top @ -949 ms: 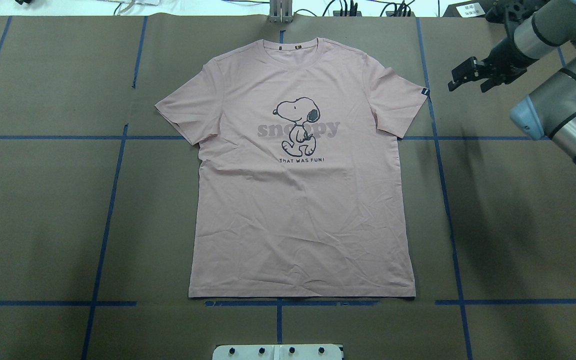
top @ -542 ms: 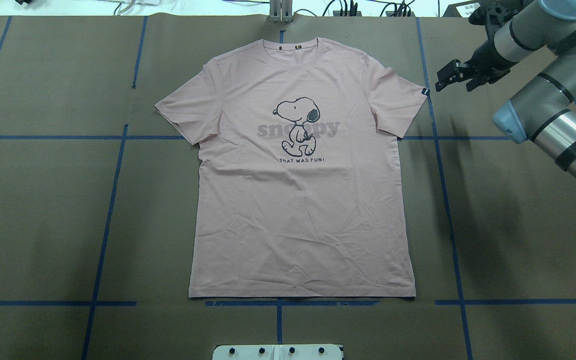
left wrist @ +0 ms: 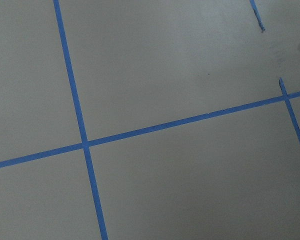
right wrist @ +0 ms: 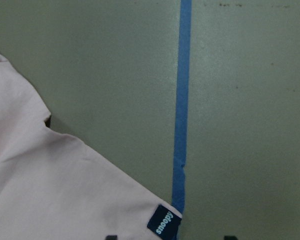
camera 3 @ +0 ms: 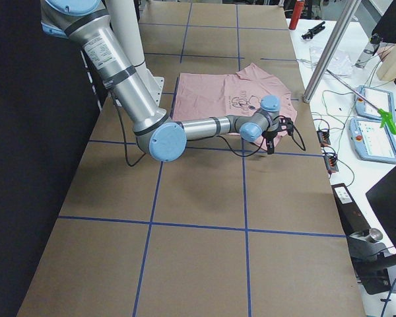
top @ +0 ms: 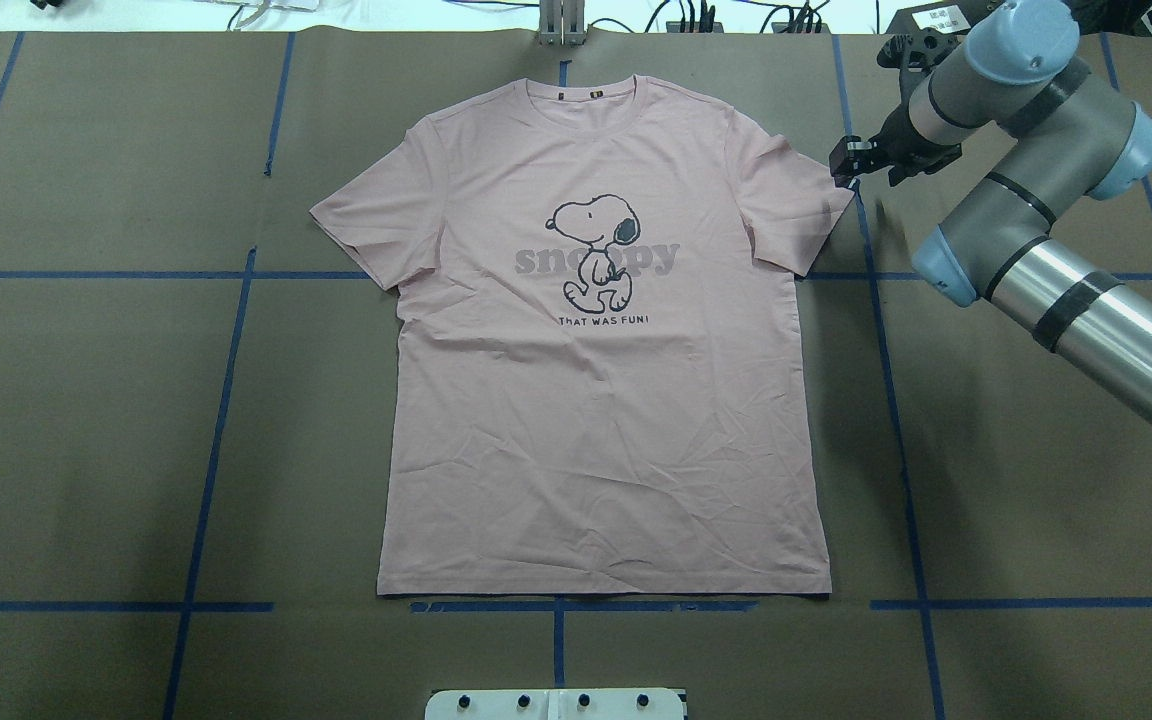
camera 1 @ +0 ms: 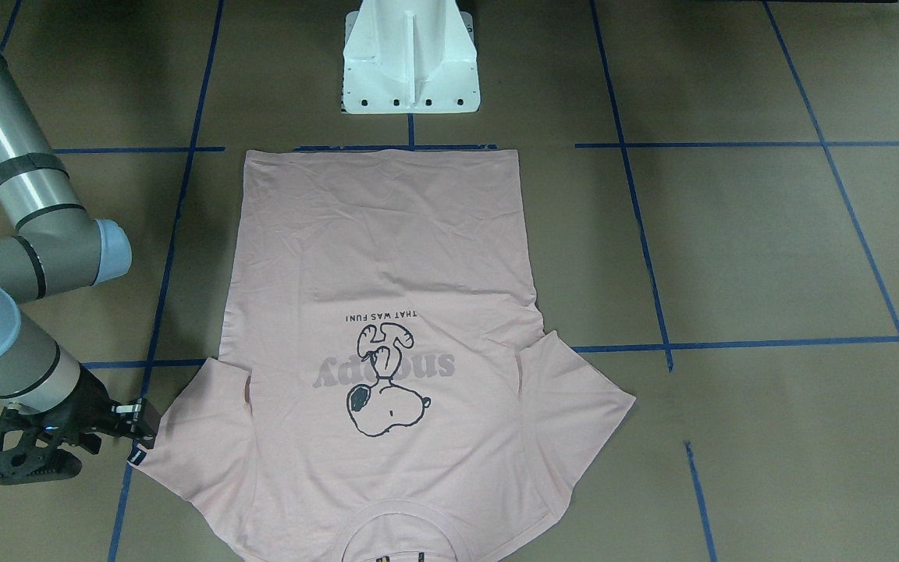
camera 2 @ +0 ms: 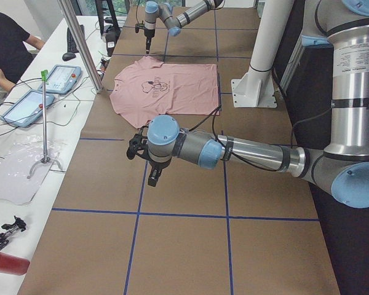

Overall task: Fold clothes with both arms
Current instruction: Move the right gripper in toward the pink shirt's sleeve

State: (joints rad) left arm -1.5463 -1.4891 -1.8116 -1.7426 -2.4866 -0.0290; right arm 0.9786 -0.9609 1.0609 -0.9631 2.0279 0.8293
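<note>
Front view: T-shirt point(camera 1: 379, 257) lies flat at centre of table point(camera 1: 730, 234), collar toward operators' edge; right gripper point(camera 1: 137, 421) just beside tagged sleeve corner.
Right wrist view: fingertips point(right wrist: 110, 237) parted, sleeve tag point(right wrist: 164, 222) between them.
Left side view: left gripper point(camera 2: 152, 179) well apart from the garment; closure indeterminable.

- T-shirt point(top: 596, 440) — light pink all over, plain fabric.
- Cartoon dog point(top: 596, 250) on the chest — dark outline, with the ear filled dark grey.
- Large lettering point(top: 534, 262) behind the dog — muted grey, only a little darker than the pink.
- Small caption line point(top: 603, 321) under the dog — dark characters.
- Sleeve tag point(right wrist: 164, 222) — dark navy to black, with white letters.
- Bench point(top: 86, 420) — brown paper covering, marked in a grid by blue tape lines point(top: 204, 480).
- Right arm point(top: 1106, 338) and left arm point(camera 2: 252, 153) — silver-grey tubes, light blue joint caps, black bands.
- Right hand point(top: 848, 168) and left hand point(camera 2: 151, 178) — black.
- Pedestal point(camera 1: 410, 55) — white.
</note>
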